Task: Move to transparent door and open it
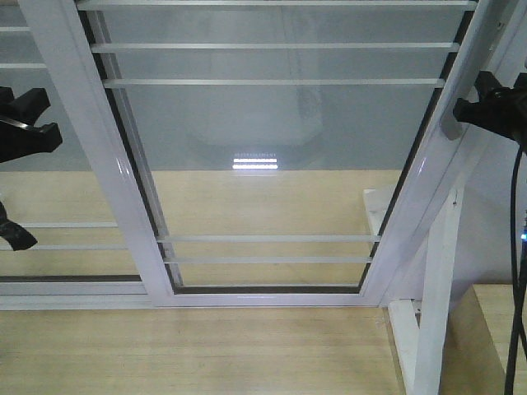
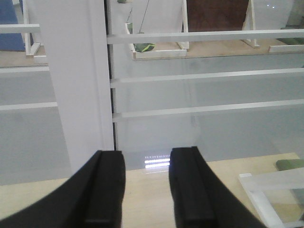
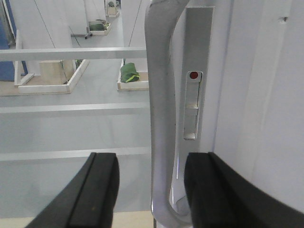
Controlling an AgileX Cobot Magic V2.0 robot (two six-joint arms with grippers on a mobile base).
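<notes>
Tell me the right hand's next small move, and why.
Probably bring the right hand up to the grey pull handle to grip it. In the right wrist view the hand is open and the handle stands still beyond its fingers, beside the lock plate, so a grasp is not ready yet. Only with that hold could the transparent door be slid open.

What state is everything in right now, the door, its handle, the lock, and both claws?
transparent door, appears shut.
handle, not yet gripped.
lock plate, red dot showing; locked or not, cannot tell.
left claw, open, empty, facing the door.
right claw, open, nearing the handle.
</notes>
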